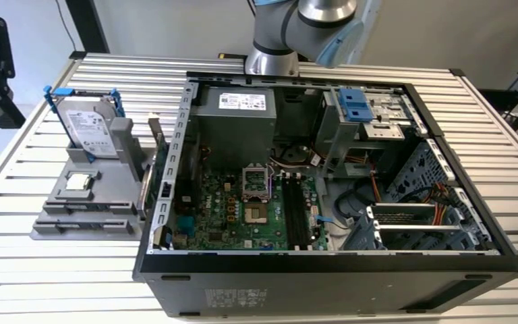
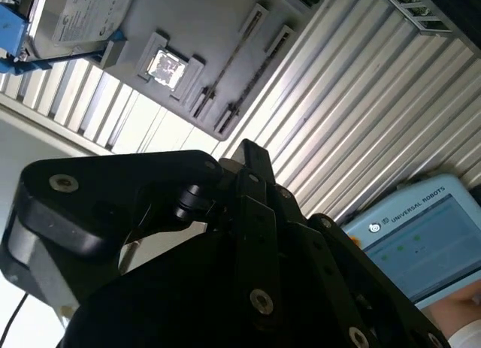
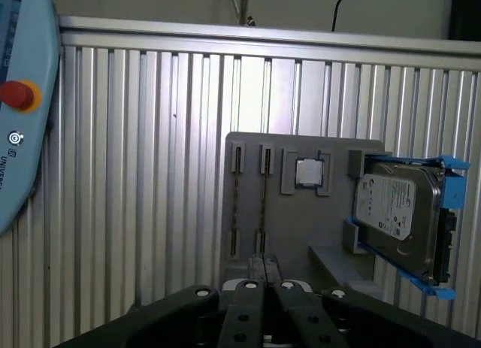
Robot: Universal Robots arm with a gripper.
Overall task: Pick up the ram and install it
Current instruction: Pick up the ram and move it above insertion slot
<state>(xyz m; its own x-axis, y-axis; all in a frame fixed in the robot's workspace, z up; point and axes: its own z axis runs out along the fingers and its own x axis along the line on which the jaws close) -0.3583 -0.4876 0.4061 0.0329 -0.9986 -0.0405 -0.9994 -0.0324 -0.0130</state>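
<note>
**Gripper** (image 3: 263,262) (image 2: 247,148): in both wrist views I find the black fingers pressed together at the tips, with nothing pinched between them.

**Ram** (image 3: 262,205) (image 2: 230,61): I take it to be the thin dark strip standing on edge in a groove of the grey tray (image 3: 301,228), with a clip at each end. A second strip of the same look sits parallel in the next groove, on the side away from the processor chip (image 3: 308,171). From this edge-on angle I cannot tell the board's colour or its chips. Both grooves are at the end of the tray opposite the hard drive (image 3: 398,213), and the processor chip lies between them and the drive.

**Relation**: the gripper hangs above the tray, well apart from the ram and touching nothing. In the first wrist view its tips show just past the ram's end at the tray's edge.

**Surroundings, exterior view**: the tray (image 1: 61,231) rests on the slatted table (image 1: 52,283) toward the edge at the exterior view's left. It sits just beside the open case (image 1: 331,287). The motherboard (image 1: 227,216) lies flat on the case floor, with long black slots (image 1: 297,209) running along it. The arm (image 1: 299,27) rises at the table's far edge, behind the case.
</note>
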